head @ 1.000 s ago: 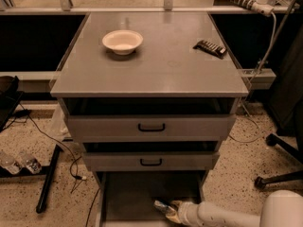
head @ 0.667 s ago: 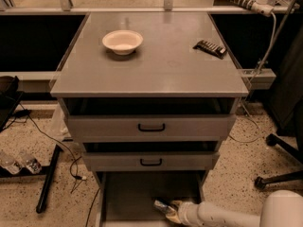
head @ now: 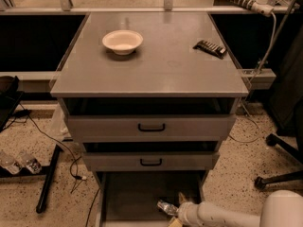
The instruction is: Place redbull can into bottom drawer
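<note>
The bottom drawer [head: 128, 195] is pulled out below the two upper drawers; its flat grey floor shows. My gripper [head: 176, 208] reaches in from the lower right on a white arm, low over the drawer's right part. Its fingers are open beside the redbull can [head: 166, 207], a slim shiny silver can whose end sticks out to the left, just above or on the drawer floor. The rest of the can is hidden by the gripper.
On the cabinet top stand a white bowl [head: 122, 41] and a dark ribbed bar-shaped object [head: 210, 48]. The top drawer [head: 150, 126] and middle drawer [head: 150, 161] are slightly pulled out. Cables and bottles lie on the floor at left; a chair base [head: 279, 174] stands at right.
</note>
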Robot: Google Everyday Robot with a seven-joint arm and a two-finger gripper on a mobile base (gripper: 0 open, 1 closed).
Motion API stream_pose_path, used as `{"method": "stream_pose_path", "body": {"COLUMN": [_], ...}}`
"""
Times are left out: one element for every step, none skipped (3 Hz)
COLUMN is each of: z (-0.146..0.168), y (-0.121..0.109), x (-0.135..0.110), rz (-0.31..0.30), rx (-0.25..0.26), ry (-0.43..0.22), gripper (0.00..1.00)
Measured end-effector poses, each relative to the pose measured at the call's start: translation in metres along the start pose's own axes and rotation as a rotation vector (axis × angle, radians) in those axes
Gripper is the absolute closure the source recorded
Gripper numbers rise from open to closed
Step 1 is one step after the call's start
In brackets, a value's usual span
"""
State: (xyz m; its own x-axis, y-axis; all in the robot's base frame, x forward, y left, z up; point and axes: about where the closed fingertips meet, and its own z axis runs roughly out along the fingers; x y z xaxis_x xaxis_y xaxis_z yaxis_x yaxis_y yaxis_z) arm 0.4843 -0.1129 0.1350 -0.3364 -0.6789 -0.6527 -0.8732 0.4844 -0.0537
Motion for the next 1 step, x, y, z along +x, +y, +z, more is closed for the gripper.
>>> {"method": "stream_pose_path", "body": {"z": [0.0000], "y": [0.0000], "x": [0.0000], "rz": [0.000], "rx": [0.000], "ry": [0.000], "gripper": [0.00]}}
